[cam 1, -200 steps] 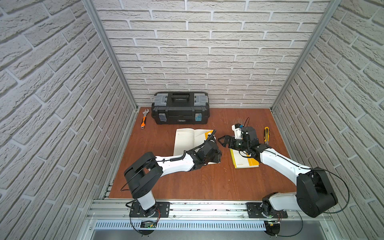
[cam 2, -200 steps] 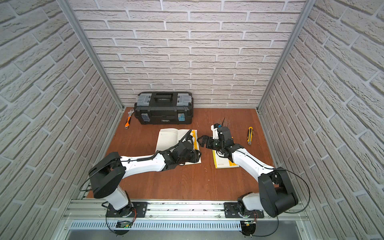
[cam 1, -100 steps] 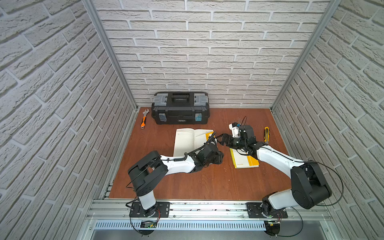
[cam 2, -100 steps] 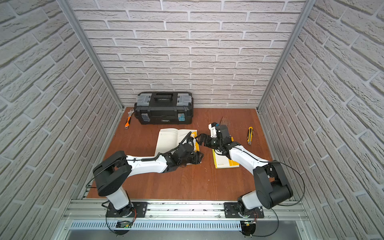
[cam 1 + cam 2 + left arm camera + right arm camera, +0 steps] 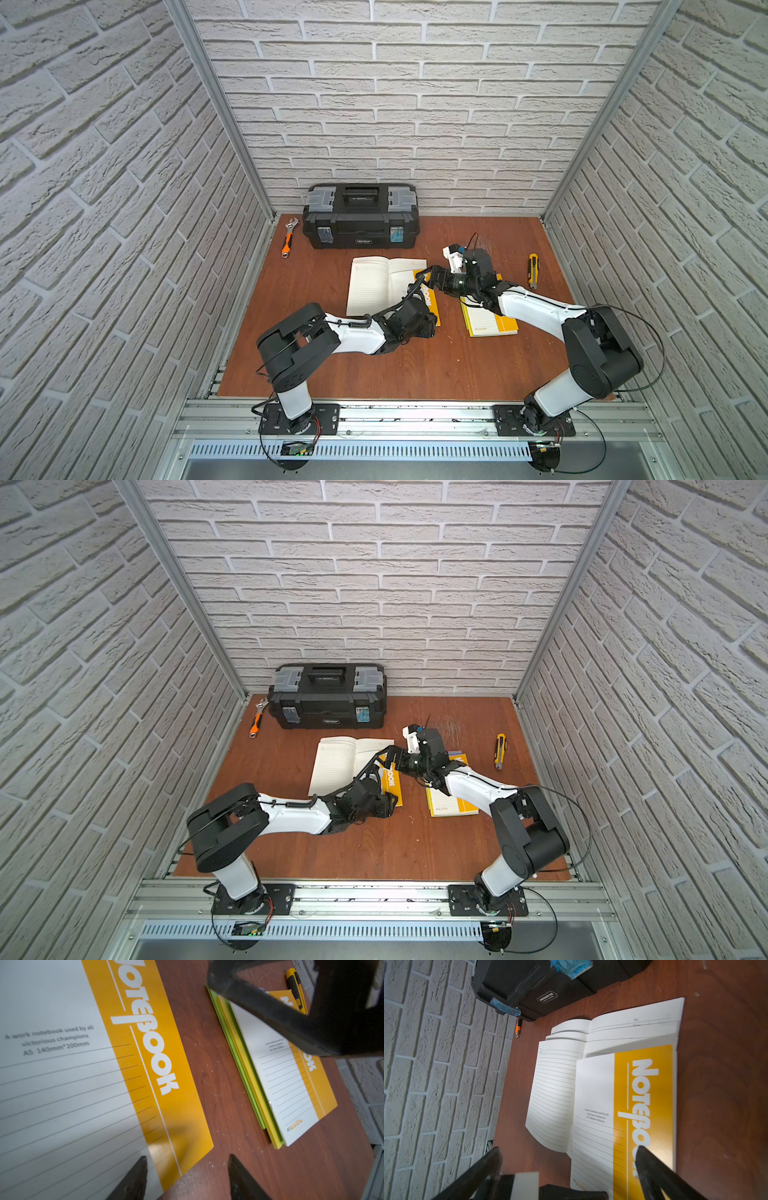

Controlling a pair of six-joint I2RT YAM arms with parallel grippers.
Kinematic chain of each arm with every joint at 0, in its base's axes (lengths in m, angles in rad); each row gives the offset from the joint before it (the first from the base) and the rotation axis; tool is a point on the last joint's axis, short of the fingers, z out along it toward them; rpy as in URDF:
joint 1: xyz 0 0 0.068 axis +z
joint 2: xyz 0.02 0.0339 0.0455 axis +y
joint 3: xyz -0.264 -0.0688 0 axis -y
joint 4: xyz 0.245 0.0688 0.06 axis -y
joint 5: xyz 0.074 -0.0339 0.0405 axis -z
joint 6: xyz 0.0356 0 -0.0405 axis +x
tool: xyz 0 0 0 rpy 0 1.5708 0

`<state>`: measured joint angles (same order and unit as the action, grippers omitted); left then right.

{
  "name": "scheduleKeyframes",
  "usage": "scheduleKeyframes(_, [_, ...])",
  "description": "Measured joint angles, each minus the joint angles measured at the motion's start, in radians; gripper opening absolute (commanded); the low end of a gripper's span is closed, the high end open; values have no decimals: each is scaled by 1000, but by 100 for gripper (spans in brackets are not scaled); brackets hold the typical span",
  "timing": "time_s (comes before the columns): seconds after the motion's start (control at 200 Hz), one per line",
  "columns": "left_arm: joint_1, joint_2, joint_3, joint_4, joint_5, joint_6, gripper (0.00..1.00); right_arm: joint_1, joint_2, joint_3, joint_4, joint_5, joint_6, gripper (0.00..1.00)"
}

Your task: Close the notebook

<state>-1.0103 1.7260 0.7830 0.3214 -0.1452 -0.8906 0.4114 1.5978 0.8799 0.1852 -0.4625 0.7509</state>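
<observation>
The notebook [image 5: 376,282] lies open in the middle of the table, lined pages on its left half. Its white-and-orange cover [image 5: 643,1095] faces up on the right half. My left gripper [image 5: 187,1167] is open at the cover's near right corner [image 5: 199,1147]: one fingertip [image 5: 141,1167] is over the cover, the other [image 5: 233,1167] over bare table. In both top views that gripper [image 5: 430,322] sits low by the notebook's front edge. My right gripper [image 5: 424,278] hovers open over the notebook's far right edge, with nothing between its fingertips [image 5: 641,1153].
A stack of closed notebooks [image 5: 488,320] lies just right of the open one, under my right arm. A black toolbox [image 5: 360,216] stands at the back wall with an orange-handled wrench [image 5: 289,239] to its left. A yellow utility knife [image 5: 532,270] lies at the right.
My right gripper has moved left, from beside the notebook to over its right edge. My left gripper has drawn back toward the notebook's front right corner. Both stayed open.
</observation>
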Motion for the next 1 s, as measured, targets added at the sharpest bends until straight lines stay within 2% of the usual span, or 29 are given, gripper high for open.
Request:
scheduleKeyframes(0.275, [-12, 0, -7, -11, -13, -16, 61, 23, 95, -5, 95, 26, 47, 100])
scheduleKeyframes(0.735, [-24, -4, -14, -38, -25, -29, 61, 20, 175, -23, 169, 47, 65, 100])
scheduleKeyframes(1.0, [-45, -181, -16, -63, -37, 6, 60, 27, 216, -40, 179, 40, 49, 100])
